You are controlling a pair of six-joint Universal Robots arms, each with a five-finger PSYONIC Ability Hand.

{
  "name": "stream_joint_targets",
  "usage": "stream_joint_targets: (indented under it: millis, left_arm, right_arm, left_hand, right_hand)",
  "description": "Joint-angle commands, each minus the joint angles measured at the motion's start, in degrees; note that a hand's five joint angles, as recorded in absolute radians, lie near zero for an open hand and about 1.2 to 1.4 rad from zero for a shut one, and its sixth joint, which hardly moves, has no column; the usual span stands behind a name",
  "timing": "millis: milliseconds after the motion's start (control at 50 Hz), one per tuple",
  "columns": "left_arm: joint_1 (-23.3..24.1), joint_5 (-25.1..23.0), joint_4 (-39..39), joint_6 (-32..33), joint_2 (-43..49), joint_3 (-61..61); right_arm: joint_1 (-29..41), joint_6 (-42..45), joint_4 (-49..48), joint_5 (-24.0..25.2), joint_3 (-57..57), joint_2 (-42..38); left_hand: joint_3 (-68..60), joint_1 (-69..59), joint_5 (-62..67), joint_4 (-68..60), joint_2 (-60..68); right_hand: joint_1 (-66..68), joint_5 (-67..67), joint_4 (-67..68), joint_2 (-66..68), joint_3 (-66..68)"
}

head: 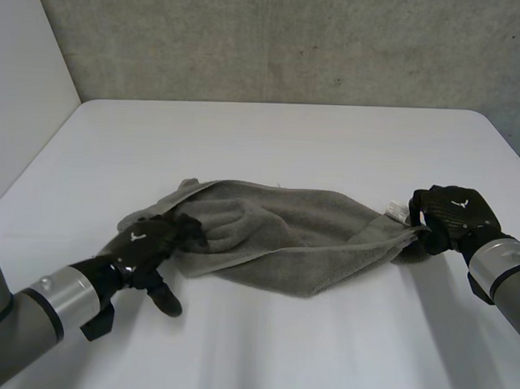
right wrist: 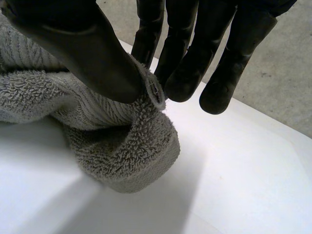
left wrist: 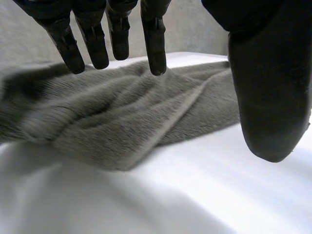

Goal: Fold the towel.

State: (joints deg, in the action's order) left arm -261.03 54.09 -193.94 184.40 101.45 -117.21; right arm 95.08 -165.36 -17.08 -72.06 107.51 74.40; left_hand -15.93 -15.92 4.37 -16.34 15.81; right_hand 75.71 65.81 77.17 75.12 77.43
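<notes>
A grey towel (head: 284,229) lies bunched across the middle of the white table (head: 271,135), its long side running left to right. My left hand (head: 151,246) is moving at the towel's left end, fingers (left wrist: 156,46) straight over the cloth (left wrist: 112,117) and thumb (left wrist: 270,87) apart on the bare table; it is open. My right hand (head: 451,218) is at the towel's right end. There the thumb (right wrist: 92,53) pinches the towel's edge (right wrist: 126,141) against the fingers (right wrist: 185,73), with a small white label showing at the corner (head: 396,212).
The table's left edge (head: 30,178) meets a pale wall, and a grey concrete wall (head: 291,42) stands behind the far edge. Bare tabletop lies in front of the towel (head: 280,349) and beyond it.
</notes>
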Motion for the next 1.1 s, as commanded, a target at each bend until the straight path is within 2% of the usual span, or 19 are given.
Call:
stream_joint_targets:
  millis: [20,100,120,220,340,600,680,780,860,980,1100]
  left_arm:
    - [1.3,0.9,-0.5,-0.5,1.4,0.6]
    - [4.3,5.0,-0.9,-0.6,5.1,3.6]
    - [4.3,5.1,-0.9,-0.6,5.2,3.6]
    - [7.1,13.6,-2.4,-0.7,11.4,8.0]
    - [9.6,18.8,-3.5,-2.5,15.6,12.0]
    - [13.2,19.6,-4.1,-4.3,18.9,17.2]
    - [14.1,21.4,-4.2,-4.0,20.2,18.2]
    - [14.5,23.2,-4.2,-3.7,21.3,19.3]
    - [14.5,23.7,-4.3,-3.7,22.1,20.4]
    - [14.5,23.9,-5.1,-3.8,22.4,21.2]
    - [14.5,26.3,-7.4,-3.7,22.5,21.4]
  right_arm:
    - [-0.1,0.0,0.0,-0.1,-0.7,-0.4]
    - [-0.7,0.0,-0.1,-0.1,-0.9,-0.7]
    - [-1.1,0.0,-0.1,-0.1,-1.0,-0.7]
    - [-1.6,0.2,-0.1,-0.1,-1.0,-0.7]
    - [-1.6,0.2,0.0,-0.1,-0.7,-0.7]
    - [-1.0,0.4,0.0,0.0,-0.1,-0.7]
    - [-1.0,0.5,0.0,0.0,-0.1,-0.7]
    - [-0.9,0.7,-0.1,0.0,-0.1,-0.9]
    - [-0.9,0.7,-0.1,0.0,0.1,-1.2]
    - [-0.8,0.8,-0.1,0.0,0.1,-1.6]
    - [-0.8,0.8,-0.1,0.0,0.1,-1.7]
  left_hand:
    - [-3.4,-3.4,4.9,-3.0,3.5]
    - [-9.2,-9.2,10.8,-8.8,9.4]
    - [-9.3,-9.3,10.8,-8.8,9.4]
    - [-10.6,-10.6,12.2,-10.2,10.7]
    - [-10.8,-10.8,12.3,-10.4,10.9]
    - [-10.8,-10.8,12.3,-10.4,10.9]
    - [-10.8,-10.8,12.3,-10.4,10.9]
    - [-11.8,-11.8,13.3,-11.4,11.9]
    - [-18.7,-18.7,20.2,-18.3,18.8]
    - [-18.8,-18.9,20.4,-18.4,19.0]
    - [-18.8,-18.9,20.4,-18.4,19.0]
  right_hand:
    - [4.3,4.2,2.8,4.9,2.6]
    - [4.3,4.2,2.8,4.9,2.6]
    - [4.3,4.2,2.8,4.9,2.6]
    - [4.3,4.2,2.8,4.9,2.6]
    - [4.3,4.2,2.8,4.9,2.6]
    - [4.3,4.2,2.8,4.9,2.6]
    - [4.3,4.2,2.8,4.9,2.6]
    - [4.3,4.2,2.8,4.9,2.6]
    - [4.3,4.2,2.8,4.9,2.6]
    - [4.3,4.2,2.8,4.9,2.6]
    - [4.3,4.2,2.8,4.9,2.6]
